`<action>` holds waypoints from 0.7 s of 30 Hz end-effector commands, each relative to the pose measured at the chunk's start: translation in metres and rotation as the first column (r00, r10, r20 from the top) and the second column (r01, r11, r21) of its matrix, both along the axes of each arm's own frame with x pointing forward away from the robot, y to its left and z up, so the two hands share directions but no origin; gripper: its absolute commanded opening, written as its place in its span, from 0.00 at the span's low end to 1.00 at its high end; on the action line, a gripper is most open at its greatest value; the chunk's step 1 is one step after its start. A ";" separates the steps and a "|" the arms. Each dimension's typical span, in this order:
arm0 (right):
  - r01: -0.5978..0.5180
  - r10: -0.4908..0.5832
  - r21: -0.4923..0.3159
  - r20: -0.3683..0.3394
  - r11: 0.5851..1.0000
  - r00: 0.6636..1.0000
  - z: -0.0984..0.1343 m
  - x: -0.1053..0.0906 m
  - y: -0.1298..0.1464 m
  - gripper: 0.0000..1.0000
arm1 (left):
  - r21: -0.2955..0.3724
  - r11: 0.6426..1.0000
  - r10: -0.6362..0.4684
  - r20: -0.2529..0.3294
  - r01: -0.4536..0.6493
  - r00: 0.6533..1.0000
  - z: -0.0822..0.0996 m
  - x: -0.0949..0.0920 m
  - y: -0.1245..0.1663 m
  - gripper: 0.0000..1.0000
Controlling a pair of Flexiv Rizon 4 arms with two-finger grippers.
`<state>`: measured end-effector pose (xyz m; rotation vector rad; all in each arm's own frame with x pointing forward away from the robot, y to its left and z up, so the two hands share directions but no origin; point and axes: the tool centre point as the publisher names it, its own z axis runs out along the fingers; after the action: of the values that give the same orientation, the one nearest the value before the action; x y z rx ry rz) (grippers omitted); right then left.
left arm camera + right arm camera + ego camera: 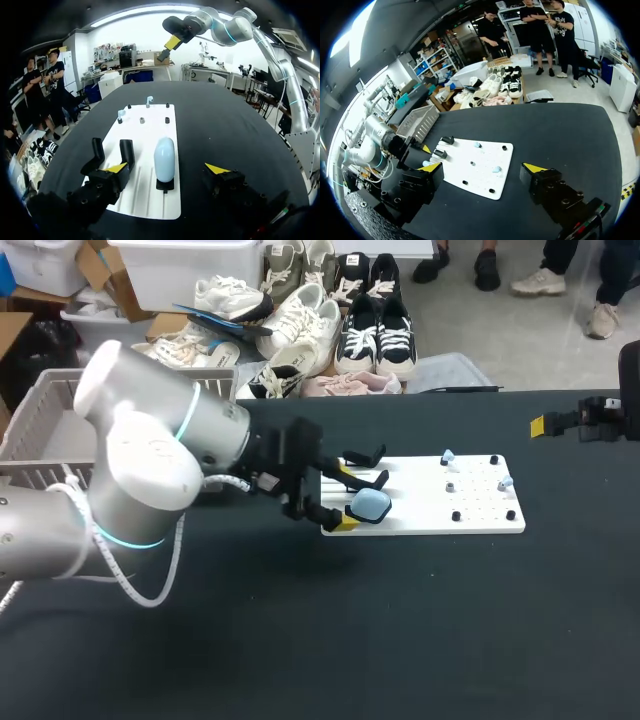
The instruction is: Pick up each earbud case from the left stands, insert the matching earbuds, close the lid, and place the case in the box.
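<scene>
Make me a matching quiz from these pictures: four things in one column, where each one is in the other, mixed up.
1 case
2 earbuds
3 right gripper
4 basket

A among the board's pegs
B behind the left arm
C on a stand between the left gripper's open fingers
D open, right of the board

Pairs: 1-C, 2-A, 3-D, 4-B

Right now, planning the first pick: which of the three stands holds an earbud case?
The stand just ahead of the left gripper's open jaws, carrying the light-blue case; the other two black stands are empty.
</scene>
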<state>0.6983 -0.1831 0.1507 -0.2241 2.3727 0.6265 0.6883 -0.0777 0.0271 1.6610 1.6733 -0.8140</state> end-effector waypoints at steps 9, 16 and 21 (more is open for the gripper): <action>-0.005 0.005 0.003 -0.001 1.000 1.000 -0.001 0.001 -0.001 1.00 | 0.015 1.000 0.015 -0.018 -0.015 1.000 -0.006 0.000 -0.016 1.00; -0.005 0.005 0.003 -0.001 1.000 1.000 -0.001 0.001 -0.001 1.00 | 0.024 1.000 0.017 -0.029 -0.016 0.999 -0.012 0.001 -0.019 1.00; -0.005 0.005 0.003 -0.001 1.000 1.000 -0.001 0.001 -0.001 1.00 | 0.020 1.000 0.022 -0.037 -0.021 0.999 -0.012 0.003 -0.019 1.00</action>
<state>0.6983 -0.1831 0.1507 -0.2241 2.3727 0.6265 0.6882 -0.0951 0.0154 1.6425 1.7221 -0.8208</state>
